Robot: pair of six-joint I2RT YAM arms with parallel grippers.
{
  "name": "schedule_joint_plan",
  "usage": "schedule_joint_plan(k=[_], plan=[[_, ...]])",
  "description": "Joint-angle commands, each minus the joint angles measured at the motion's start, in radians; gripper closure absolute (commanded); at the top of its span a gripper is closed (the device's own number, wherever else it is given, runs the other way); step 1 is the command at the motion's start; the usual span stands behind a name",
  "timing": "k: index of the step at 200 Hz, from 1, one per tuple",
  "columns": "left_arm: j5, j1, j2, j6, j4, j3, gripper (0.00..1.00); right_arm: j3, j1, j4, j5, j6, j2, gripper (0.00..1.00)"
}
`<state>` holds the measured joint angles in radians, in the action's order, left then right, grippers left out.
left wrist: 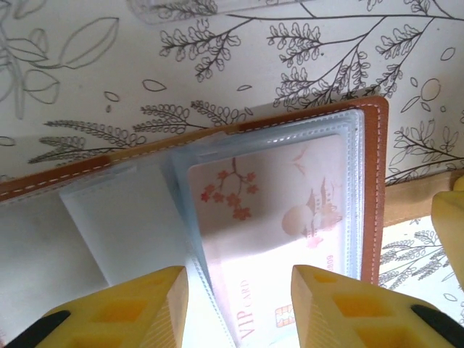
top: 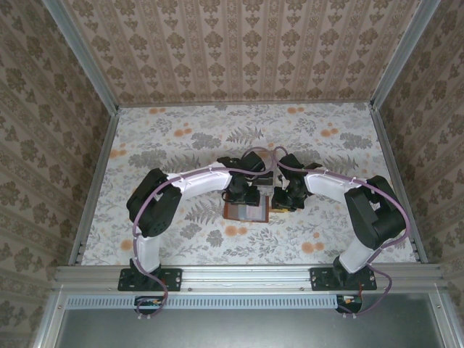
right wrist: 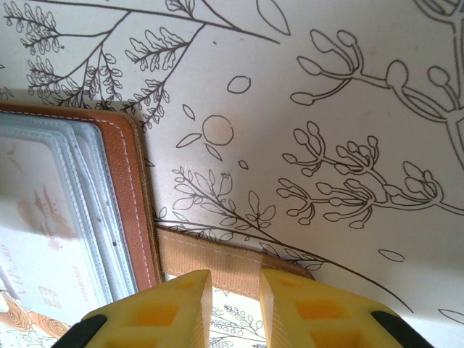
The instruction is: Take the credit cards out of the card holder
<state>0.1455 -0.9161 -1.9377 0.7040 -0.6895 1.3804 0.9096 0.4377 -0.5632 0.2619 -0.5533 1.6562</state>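
The brown card holder [top: 246,212] lies open on the floral table between the two arms. Its leather edge [left wrist: 373,188] frames clear plastic sleeves, and a pale VIP credit card [left wrist: 275,210] with red blossoms sits inside one. My left gripper [left wrist: 239,304] hovers open over that sleeve, one finger on each side of the card's near end, and holds nothing. My right gripper [right wrist: 235,304] stands with a narrow gap, its tips set over the tan strap tab [right wrist: 232,261] beside the holder's edge [right wrist: 130,196]. The card [right wrist: 29,239] also shows through the sleeves there.
A clear plastic tray [left wrist: 188,7] lies just beyond the holder. The right gripper's yellow finger [left wrist: 449,225] sits close to the holder's right edge. Patterned walls and metal rails [top: 94,181] enclose the table; open tabletop lies to the left, right and far side.
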Motion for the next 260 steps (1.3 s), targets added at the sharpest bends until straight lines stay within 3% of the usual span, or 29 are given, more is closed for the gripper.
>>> schedule_joint_plan(k=[1, 116, 260], plan=[[-0.068, -0.009, -0.006, -0.034, -0.083, 0.028, 0.57, -0.009, 0.006, -0.014, -0.019, 0.007, 0.012, 0.74], [-0.139, -0.008, 0.046, -0.042, -0.13, 0.017, 0.63, 0.007, 0.006, -0.027, -0.021, 0.009, 0.013, 0.74], [-0.13, -0.008, 0.116, -0.037, -0.132, -0.003, 0.95, 0.011, 0.006, -0.033, -0.029, 0.011, 0.02, 0.74]])
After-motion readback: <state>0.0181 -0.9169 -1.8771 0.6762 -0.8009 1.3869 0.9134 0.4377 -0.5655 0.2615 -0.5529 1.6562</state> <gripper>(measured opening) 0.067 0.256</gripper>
